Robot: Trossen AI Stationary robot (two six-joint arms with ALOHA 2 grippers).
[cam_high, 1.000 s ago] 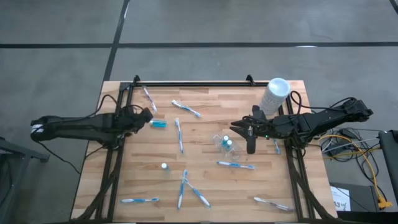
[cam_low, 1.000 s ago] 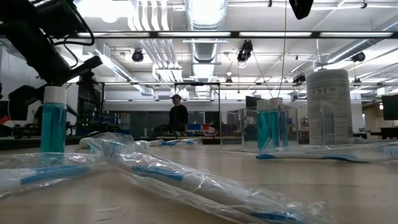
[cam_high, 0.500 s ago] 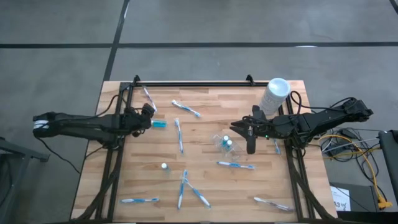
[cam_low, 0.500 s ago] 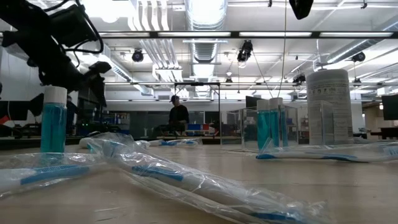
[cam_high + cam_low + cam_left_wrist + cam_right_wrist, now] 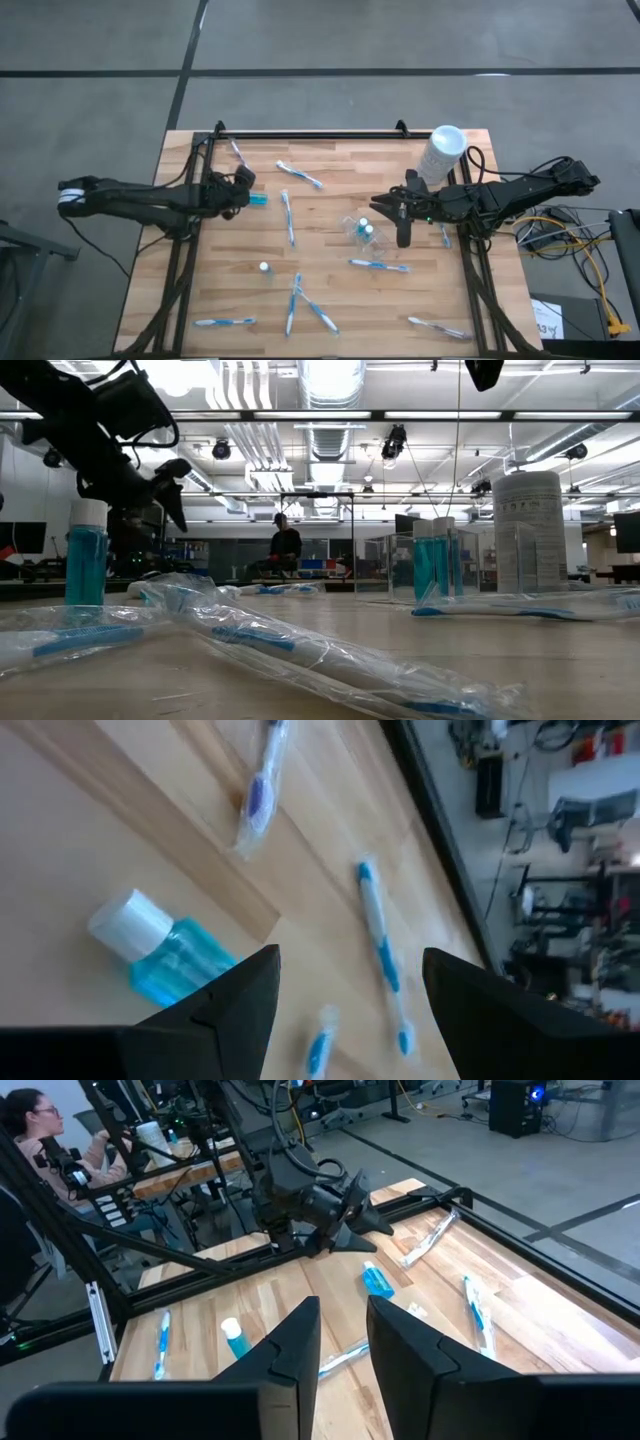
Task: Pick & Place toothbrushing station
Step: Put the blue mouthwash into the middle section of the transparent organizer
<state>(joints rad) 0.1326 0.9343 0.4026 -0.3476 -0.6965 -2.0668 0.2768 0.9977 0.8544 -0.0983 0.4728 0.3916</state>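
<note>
Tube (image 5: 160, 952) near the table's (image 5: 330, 300) left edge: light, rigid, likely slick; grasp across its blue body. Left gripper (image 5: 243, 187) hovers there, fingers spread. Right gripper's (image 5: 385, 208) finger state: cannot tell.

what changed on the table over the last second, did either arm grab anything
The left gripper moved further in over the wooden table, toward the small blue white-capped tube lying on its side. Its jaws stand open and hold nothing. The right gripper stayed beside the clear plastic box. Nothing was grabbed or let go; the blue-and-white toothbrushes and the tall white cylinder did not move.
</note>
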